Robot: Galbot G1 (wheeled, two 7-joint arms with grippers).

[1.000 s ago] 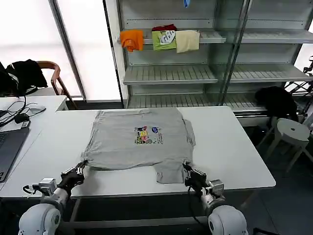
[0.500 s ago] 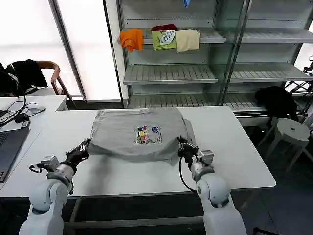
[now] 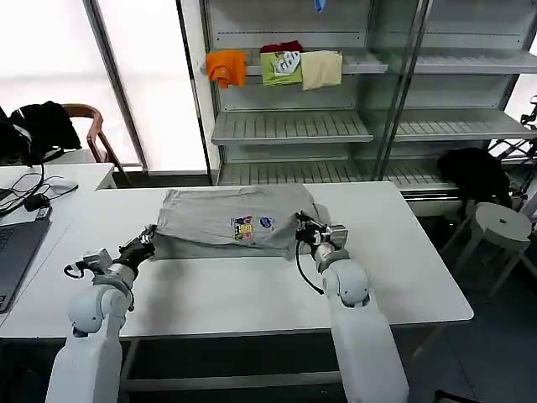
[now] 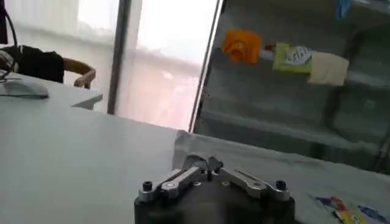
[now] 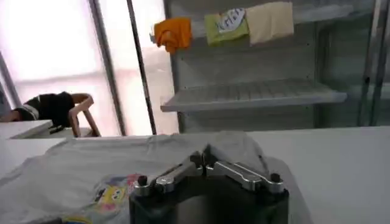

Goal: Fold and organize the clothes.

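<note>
Jaws of left gripper [image 3: 148, 238] and right gripper [image 3: 303, 227] apparently clenched on grey shirt's near edge, table [image 3: 252, 285].

Light grey shirt [image 3: 235, 220] with multicoloured chest print [image 3: 251, 227] on white table [image 3: 252, 290].

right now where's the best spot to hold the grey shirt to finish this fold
At its two near corners, where it is held now: the left gripper pinches the left corner of the grey shirt, the right gripper the right. Come from the table's near edge, low. The near side is being folded toward the far side, so both corners probably keep it even.
</note>
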